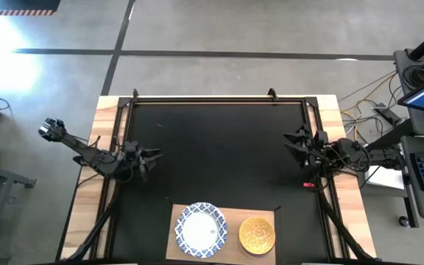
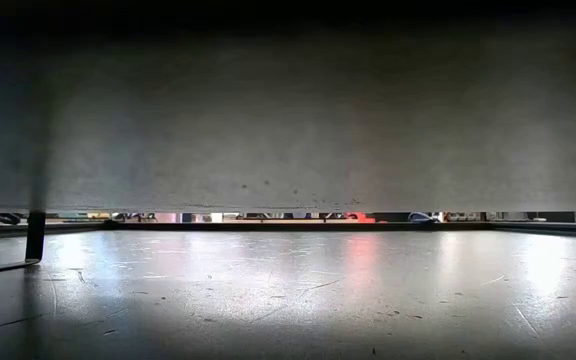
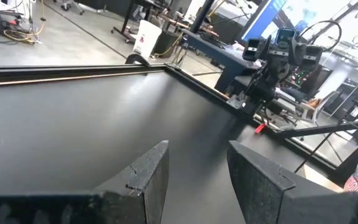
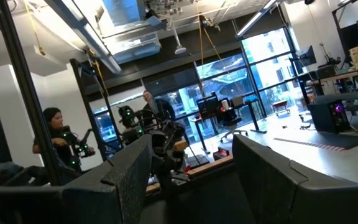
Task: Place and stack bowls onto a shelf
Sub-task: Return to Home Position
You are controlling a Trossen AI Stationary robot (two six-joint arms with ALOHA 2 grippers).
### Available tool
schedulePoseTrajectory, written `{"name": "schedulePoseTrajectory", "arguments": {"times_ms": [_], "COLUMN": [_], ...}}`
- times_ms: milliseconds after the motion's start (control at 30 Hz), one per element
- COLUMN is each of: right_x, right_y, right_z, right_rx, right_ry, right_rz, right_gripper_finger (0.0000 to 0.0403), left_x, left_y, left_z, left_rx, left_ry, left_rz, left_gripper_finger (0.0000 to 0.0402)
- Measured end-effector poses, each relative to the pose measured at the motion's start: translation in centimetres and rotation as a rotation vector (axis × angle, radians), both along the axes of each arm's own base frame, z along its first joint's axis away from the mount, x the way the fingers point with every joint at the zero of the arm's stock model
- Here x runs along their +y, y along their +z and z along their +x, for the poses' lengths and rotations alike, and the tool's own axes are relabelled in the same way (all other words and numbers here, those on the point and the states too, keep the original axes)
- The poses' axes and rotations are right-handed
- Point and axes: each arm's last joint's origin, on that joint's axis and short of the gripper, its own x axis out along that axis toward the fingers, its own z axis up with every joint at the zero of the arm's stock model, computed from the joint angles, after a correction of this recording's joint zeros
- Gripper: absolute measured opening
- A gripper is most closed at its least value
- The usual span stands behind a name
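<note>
Blue-rimmed white bowl [image 1: 202, 230], yellow-gold bowl [image 1: 257, 235], light-wood shelf [image 1: 233, 215]

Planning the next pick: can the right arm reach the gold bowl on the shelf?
Probably yes. The right gripper hangs open over bare mat, nothing lies between it and the gold bowl, and the white bowl sits on its far side.

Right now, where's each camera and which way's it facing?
High: overhead, straight down; left end effector and right end effector flank the black mat.
Low: table height, level across mat; no arm shows.
Left wrist: faces the right arm; own open fingers.
Right wrist: tilted up into room; own open fingers.
Shared: high, left wrist both show right arm.
</note>
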Motion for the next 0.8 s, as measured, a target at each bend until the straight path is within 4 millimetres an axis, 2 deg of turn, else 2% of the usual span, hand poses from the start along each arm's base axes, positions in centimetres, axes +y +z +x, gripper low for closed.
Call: {"name": "schedulePoseTrajectory", "arguments": {"times_ms": [300, 400, 567, 800], "right_x": [0.0, 0.0, 0.0, 0.0], "right_y": [0.0, 0.0, 0.0, 0.0], "right_z": [0.0, 0.0, 0.0, 0.0], "right_rx": [0.0, 0.0, 0.0, 0.0], "right_ry": [0.0, 0.0, 0.0, 0.0], "right_rz": [0.0, 0.0, 0.0, 0.0], "right_gripper_finger": [0.0212, 0.0212, 0.0212, 0.0212], "left_x": [0.0, 0.0, 0.2, 0.8], "left_y": [0.0, -0.4, 0.1, 1.3], "left_z": [0.0, -0.1, -0.5, -1.4], "left_rx": [0.017, 0.129, 0.153, 0.016], "left_ry": [-0.009, -0.055, -0.065, -0.042], "left_rz": [0.024, 0.208, 0.403, 0.347], "left_gripper_finger": [0.0145, 0.0145, 0.0145, 0.0145]}}
